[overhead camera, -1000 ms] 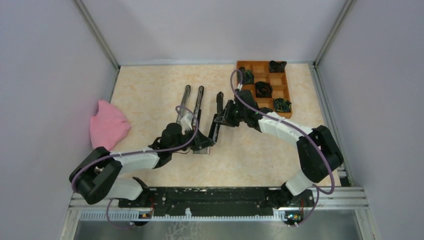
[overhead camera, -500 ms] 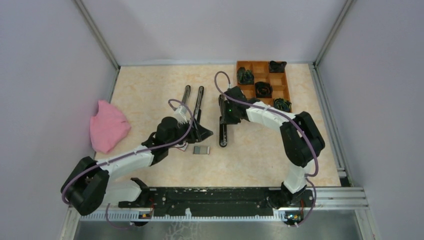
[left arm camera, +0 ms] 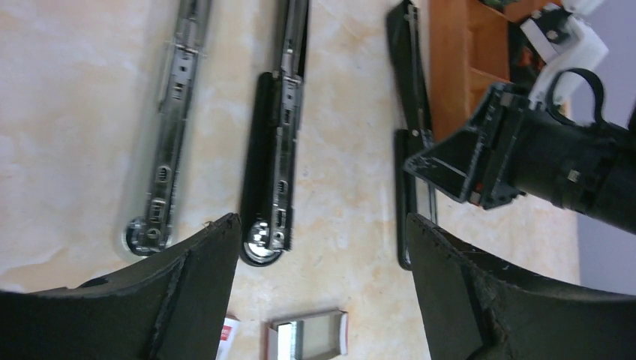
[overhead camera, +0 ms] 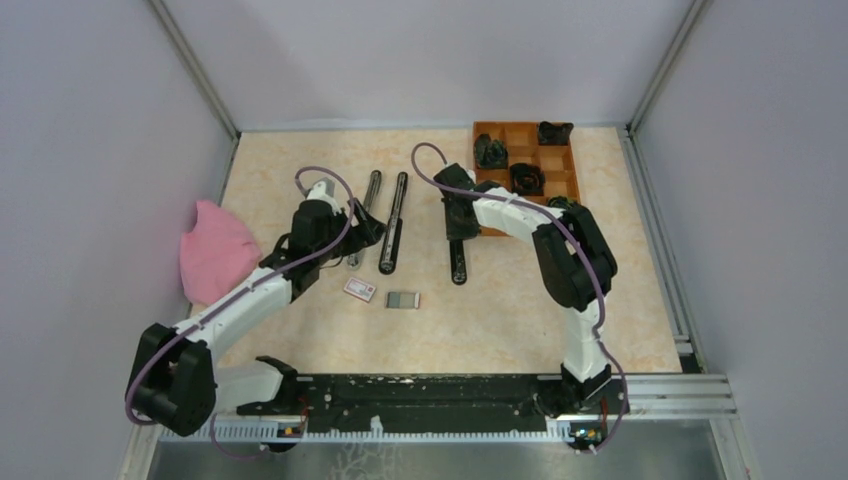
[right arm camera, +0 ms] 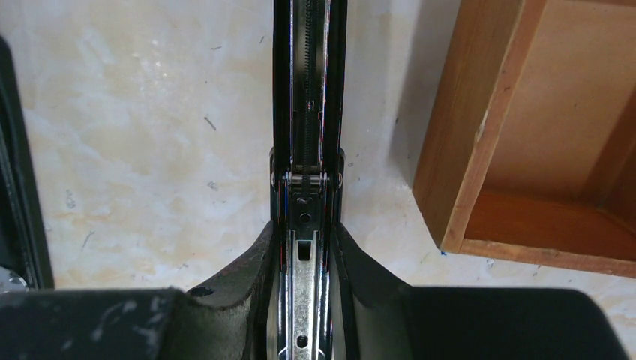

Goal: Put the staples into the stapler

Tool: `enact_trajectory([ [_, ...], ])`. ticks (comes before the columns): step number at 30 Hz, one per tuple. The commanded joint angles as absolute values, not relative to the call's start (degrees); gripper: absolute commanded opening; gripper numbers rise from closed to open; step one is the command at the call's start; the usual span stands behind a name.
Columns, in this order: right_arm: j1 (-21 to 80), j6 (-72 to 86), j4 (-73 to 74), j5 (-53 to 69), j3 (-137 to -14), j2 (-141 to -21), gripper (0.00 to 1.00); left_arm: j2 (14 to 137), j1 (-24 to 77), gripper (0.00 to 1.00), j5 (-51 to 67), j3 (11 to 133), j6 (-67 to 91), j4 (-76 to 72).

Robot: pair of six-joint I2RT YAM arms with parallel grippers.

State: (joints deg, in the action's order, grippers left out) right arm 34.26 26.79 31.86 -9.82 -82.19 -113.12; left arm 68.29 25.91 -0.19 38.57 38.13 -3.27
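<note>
The staples (overhead camera: 403, 299) lie as a small silvery block in an open tray on the table, seen low in the left wrist view as staples (left arm camera: 307, 337). Their white-and-red box (overhead camera: 359, 289) is just to the left. My right gripper (overhead camera: 457, 205) is shut on a long black stapler (overhead camera: 458, 255); in the right wrist view the gripper (right arm camera: 307, 247) clamps the stapler (right arm camera: 307, 90) at its hinge, metal channel showing. My left gripper (overhead camera: 365, 228) hangs open and empty; in its own view the gripper (left arm camera: 322, 221) is above the two other long stapler parts.
Two more long stapler parts lie side by side, one silvery (overhead camera: 368, 215), one black (overhead camera: 394, 225). A wooden compartment tray (overhead camera: 505, 128) with dark items stands at the back right, close to my right gripper. A pink cloth (overhead camera: 218, 250) lies at the left wall.
My left gripper has opened and pulled back and slightly left, uncovering the staples tray and box. My right arm lowered its stapler toward the table.
</note>
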Motion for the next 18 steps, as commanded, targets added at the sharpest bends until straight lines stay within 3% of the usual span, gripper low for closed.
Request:
enact_trajectory([
  [1, 34.2, 23.9, 32.4, -14.1, -87.3, -114.9, 0.0, 70.9, 23.0, 0.86, -4.7, 40.9, 35.9, 1.3],
  [4, 34.2, 22.7, 32.4, -14.8, -88.3, -116.1, 0.08, 73.6, 20.9, 0.87, -3.8, 42.0, 35.7, 1.2],
  [12, 34.2, 21.8, 29.4, -12.0, -84.6, -110.3, 0.46, 82.9, 15.8, 0.89, 0.8, 45.9, 35.1, 0.4],
  [18, 34.2, 22.0, 25.3, -10.1, -76.6, -101.9, 0.58, 90.8, 14.4, 0.89, 3.7, 50.6, 34.0, 1.9],
])
